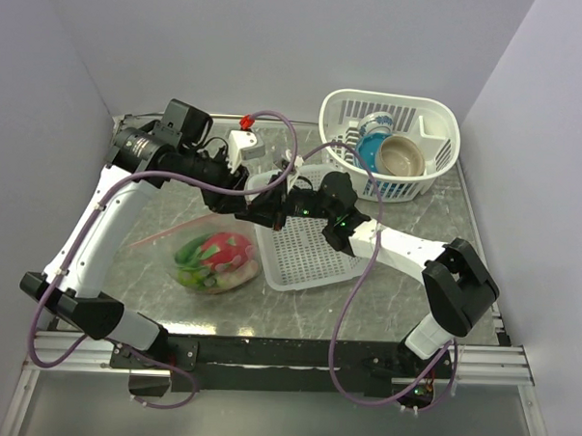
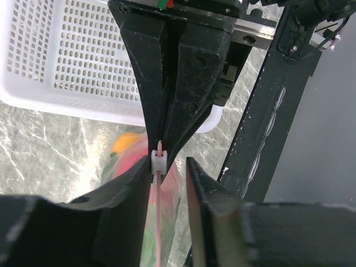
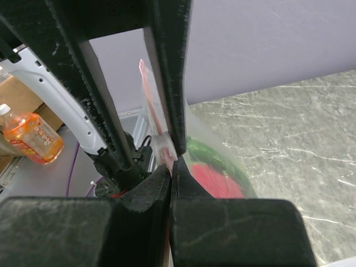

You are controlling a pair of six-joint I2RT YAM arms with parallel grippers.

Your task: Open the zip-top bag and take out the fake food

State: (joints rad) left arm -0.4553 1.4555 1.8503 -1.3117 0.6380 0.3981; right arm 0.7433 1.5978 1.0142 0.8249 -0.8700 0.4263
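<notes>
Zip-top bag (image 1: 238, 272) sits with its loaded belly on the table (image 1: 297, 310), left of centre toward the near edge, just beside the low white basket (image 1: 309, 253). The fake food (image 1: 224, 249) is all inside, red and green showing through the plastic. Its pink zip strip (image 3: 147, 92) is raised on edge between the two arms. The right gripper (image 3: 172, 164) is clamped flat on that strip, just beside the white slider (image 2: 159, 161). The left gripper (image 2: 168, 164) straddles the slider with its jaws apart: one finger seems to touch it and the other stands clear, so nothing is gripped on that side.

The step in hand looks like taking the slider. To do it well, the left jaws should close squarely on the slider itself, not on the film below it. They should then draw along the line of the strip, away from the right gripper, which must hold firm as the anchor. Pulling sideways or upward would likely twist the zip-top bag and jam the slider
</notes>
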